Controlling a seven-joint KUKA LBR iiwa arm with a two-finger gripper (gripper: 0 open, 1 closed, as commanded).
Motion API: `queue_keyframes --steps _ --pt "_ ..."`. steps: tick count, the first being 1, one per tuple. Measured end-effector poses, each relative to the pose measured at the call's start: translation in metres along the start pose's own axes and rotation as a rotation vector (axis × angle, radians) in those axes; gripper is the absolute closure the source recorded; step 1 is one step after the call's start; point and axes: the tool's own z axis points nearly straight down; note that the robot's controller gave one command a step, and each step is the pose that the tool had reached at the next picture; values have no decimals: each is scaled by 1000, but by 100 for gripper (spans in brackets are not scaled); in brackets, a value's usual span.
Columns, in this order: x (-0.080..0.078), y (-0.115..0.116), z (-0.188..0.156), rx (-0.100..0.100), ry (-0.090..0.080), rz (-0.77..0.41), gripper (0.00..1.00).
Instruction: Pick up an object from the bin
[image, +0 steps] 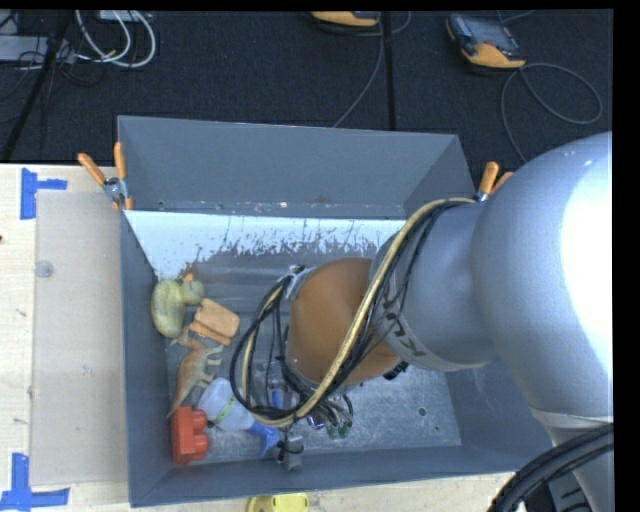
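My gripper (290, 452) reaches down near the bin's front wall, left of middle, mostly hidden under the arm's cover and cables. A small blue piece (264, 436) lies right against it on its left. A pale, clear bottle-like thing (222, 406) lies just beyond that. A red block (188, 437) sits in the front left corner. I see nothing held in the gripper.
Along the left wall lie a long orange piece (190, 374), a tan wooden block (215, 322) and a yellow-green rubber toy (174, 305). The arm with its orange cover and looped cables covers the bin's middle and right.
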Motion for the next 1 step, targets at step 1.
queue_keyframes --steps 1 --pt "-6 16 0 0 -3 59 100"
